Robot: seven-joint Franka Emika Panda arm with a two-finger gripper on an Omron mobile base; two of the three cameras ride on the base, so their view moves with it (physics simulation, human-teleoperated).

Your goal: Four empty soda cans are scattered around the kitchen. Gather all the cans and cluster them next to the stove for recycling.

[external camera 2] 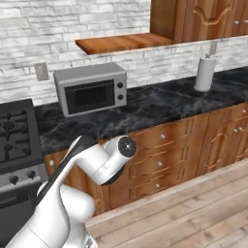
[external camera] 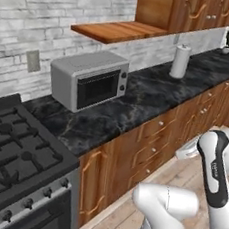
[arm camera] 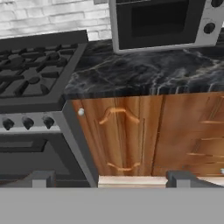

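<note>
My pincer [arm camera: 112, 178] stands wide open, holding nothing, aimed at the cabinet door [arm camera: 120, 138] beside the stove [external camera: 12, 147]. I see no cans on this worktop [external camera: 138, 96]. I judge I should search elsewhere, keeping the arm tucked while driving.

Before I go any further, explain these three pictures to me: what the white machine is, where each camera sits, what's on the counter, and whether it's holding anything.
The white machine is a robot arm on a base that can drive. Two pictures come from cameras on that base, behind the arm to its left and right, looking over a kitchen. The third comes from a camera on the hand, looking along the gripper, whose two dark tips stand wide apart with nothing between them. On the dark counter sit a microwave, a paper towel roll and a small potted plant at the far end. The stove stands left of the counter. No soda can is in sight here.
</note>
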